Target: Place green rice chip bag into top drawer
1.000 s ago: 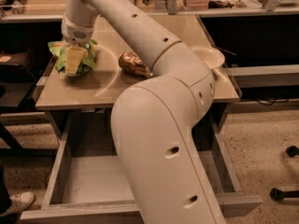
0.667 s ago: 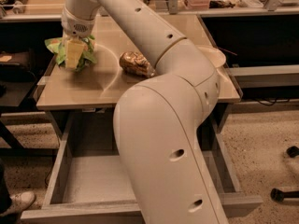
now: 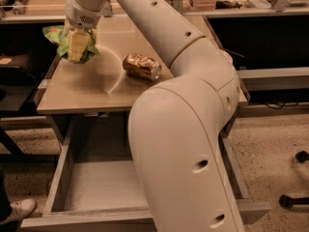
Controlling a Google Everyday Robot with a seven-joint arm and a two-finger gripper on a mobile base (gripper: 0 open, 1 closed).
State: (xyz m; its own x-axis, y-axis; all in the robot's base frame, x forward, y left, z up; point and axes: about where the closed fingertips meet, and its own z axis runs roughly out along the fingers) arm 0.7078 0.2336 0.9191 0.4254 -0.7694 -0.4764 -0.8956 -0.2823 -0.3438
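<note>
The green rice chip bag point(image 3: 60, 41) hangs crumpled in my gripper point(image 3: 78, 46) above the left part of the table top. The gripper's pale yellow fingers point(image 3: 77, 47) are shut on the bag and hold it lifted off the surface. The top drawer point(image 3: 96, 185) stands pulled open below the table's front edge, with its grey bottom bare on the left. My arm's large white body hides the drawer's right half.
A gold crushed can point(image 3: 141, 66) lies on its side on the table point(image 3: 82, 93) to the right of the gripper. A shoe point(image 3: 14, 210) shows at the lower left on the floor. Dark shelves and counters stand behind and beside the table.
The gripper has lifted the green bag up off the table and carried it slightly up and left. The can has not moved.
</note>
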